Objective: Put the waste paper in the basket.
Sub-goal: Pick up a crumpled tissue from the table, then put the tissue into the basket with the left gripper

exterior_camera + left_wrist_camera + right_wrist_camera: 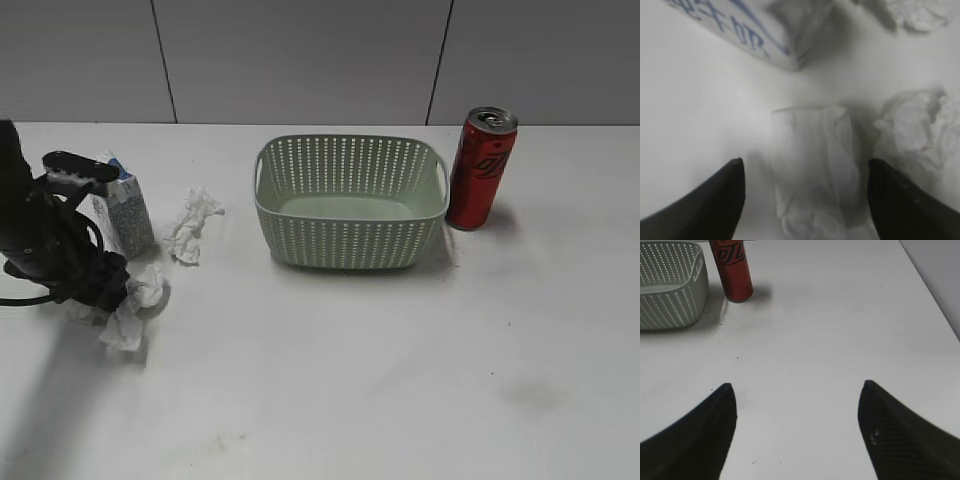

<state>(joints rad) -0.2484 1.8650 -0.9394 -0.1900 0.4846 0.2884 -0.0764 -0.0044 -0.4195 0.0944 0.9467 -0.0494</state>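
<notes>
The pale green basket (350, 243) stands mid-table and holds nothing that I can see. One crumpled white paper wad (192, 225) lies to its left. Another wad (132, 310) lies at my left gripper (105, 292), which is low over the table. In the left wrist view my left gripper (805, 161) is open, with a paper wad (815, 175) lying between its jaws. A second wad (920, 130) lies just to the right and a third (920, 15) at the top right. My right gripper (797, 384) is open and empty over bare table. It does not show in the exterior view.
A white-and-blue carton box (125, 205) stands behind my left gripper and also shows in the left wrist view (740, 30). A tall red can (482, 168) stands right of the basket. The right wrist view shows the can (732, 270) and the basket (670, 300).
</notes>
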